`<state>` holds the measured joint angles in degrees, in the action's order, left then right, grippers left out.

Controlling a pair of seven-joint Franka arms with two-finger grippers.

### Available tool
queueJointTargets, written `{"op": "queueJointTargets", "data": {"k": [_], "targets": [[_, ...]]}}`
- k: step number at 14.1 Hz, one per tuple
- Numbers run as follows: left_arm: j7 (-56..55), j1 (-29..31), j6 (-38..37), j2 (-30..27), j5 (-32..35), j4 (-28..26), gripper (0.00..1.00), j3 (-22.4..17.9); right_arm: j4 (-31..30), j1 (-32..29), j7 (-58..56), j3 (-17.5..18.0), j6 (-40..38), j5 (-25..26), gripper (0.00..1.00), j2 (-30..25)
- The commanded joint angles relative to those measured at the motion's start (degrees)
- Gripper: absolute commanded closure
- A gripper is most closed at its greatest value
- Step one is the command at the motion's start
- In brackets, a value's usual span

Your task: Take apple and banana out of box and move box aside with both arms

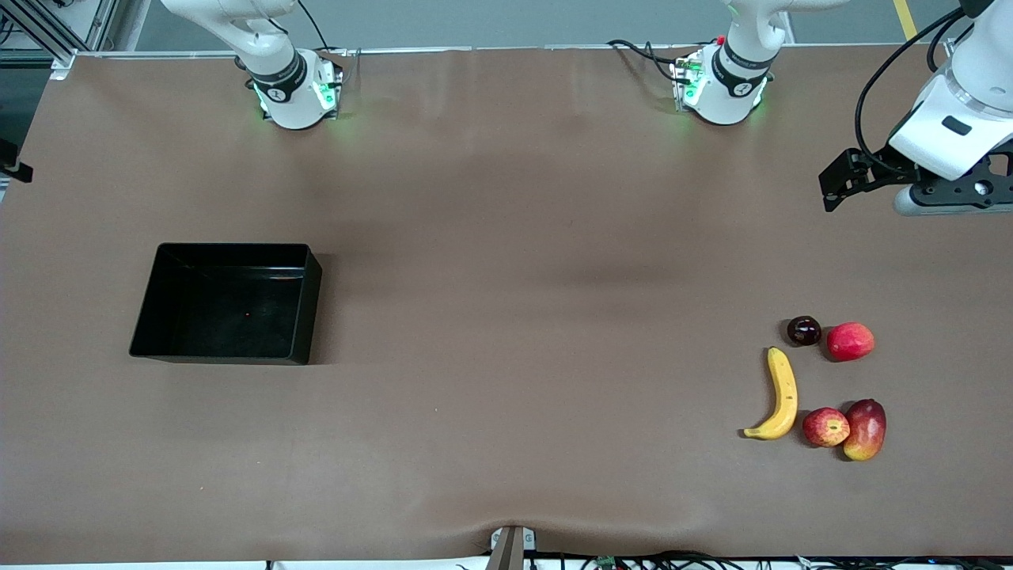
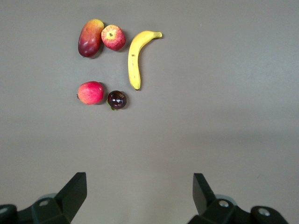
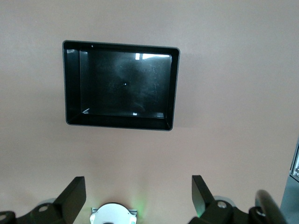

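Fruit lay clustered toward the left arm's end of the table (image 1: 506, 198), on a matte brown cloth that wrinkled slightly at the edge nearest the front camera. From the front, the curved yellow banana (image 1: 779, 396) lay beside the small round apple (image 1: 825, 427), whose red skin carried yellow streaks; the elongated red-yellow mango (image 1: 865, 429) touched the apple. Farther from the camera sat a dark glossy plum-like fruit (image 1: 804, 330) just beside a smooth red fruit (image 1: 850, 341).

Only the left wrist view showed the apple's stem dimple and brown flecks along the banana. It also showed the left gripper (image 2: 140, 193) with its black fingers spread wide and nothing between them, over bare cloth. The front view caught only part of that gripper at its edge.

The box (image 1: 305, 305), a shallow black plastic tray with raised walls and rounded corners, sat well apart from the fruit, toward the right arm's end. The right wrist view looked straight down into it, showing pale reflections on its glossy floor. The right gripper (image 3: 139, 193), barely seen from the front, hung there with fingers wide apart, holding nothing.
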<state>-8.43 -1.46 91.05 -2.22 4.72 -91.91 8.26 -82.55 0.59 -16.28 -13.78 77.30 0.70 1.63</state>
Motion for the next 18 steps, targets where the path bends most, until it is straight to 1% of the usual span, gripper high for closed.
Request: {"op": "queueJointTargets", "data": {"k": [1,4,5,7,8,12,14,15,18], "targets": [[0.52,0.23,-0.61,-0.95,-1.12,0.06,0.00,-0.09,-1.30,-1.90,0.38,0.24,0.65,-6.03,0.00,-1.02],[0.17,0.23,-0.61,-0.25,-1.12,0.86,0.00,-0.09,-0.86,-1.21,0.73,0.95,0.92,-5.97,0.00,-1.19],[0.08,0.15,-0.69,-0.16,-1.12,0.86,0.00,-0.17,-0.77,0.01,0.73,1.38,1.01,-4.84,0.00,-1.19],[0.08,0.15,-0.69,-0.16,-1.03,0.94,0.00,-0.17,-0.42,4.31,1.16,1.74,1.27,2.16,0.00,-1.46],[0.08,0.15,-0.78,-0.16,-1.03,0.94,0.00,-0.17,-0.51,5.03,1.34,1.74,1.01,2.90,0.00,-1.98],[0.08,-0.03,-0.87,-0.16,-1.03,0.94,0.00,-0.09,-1.03,4.25,1.26,1.21,1.27,2.03,0.00,-2.86],[0.08,-0.03,-0.87,-0.16,-1.03,0.86,0.00,-0.09,-1.12,1.27,0.64,1.04,1.27,-1.56,0.00,-2.69],[0.08,-0.03,-0.87,-0.16,-1.03,0.86,0.00,-0.09,-1.12,0.56,0.55,1.04,1.27,-2.27,0.00,-2.60],[0.17,-0.03,-1.40,-0.16,-1.12,0.94,0.00,-0.09,-1.03,0.73,0.55,1.30,1.18,-2.19,0.00,-2.60]]}}
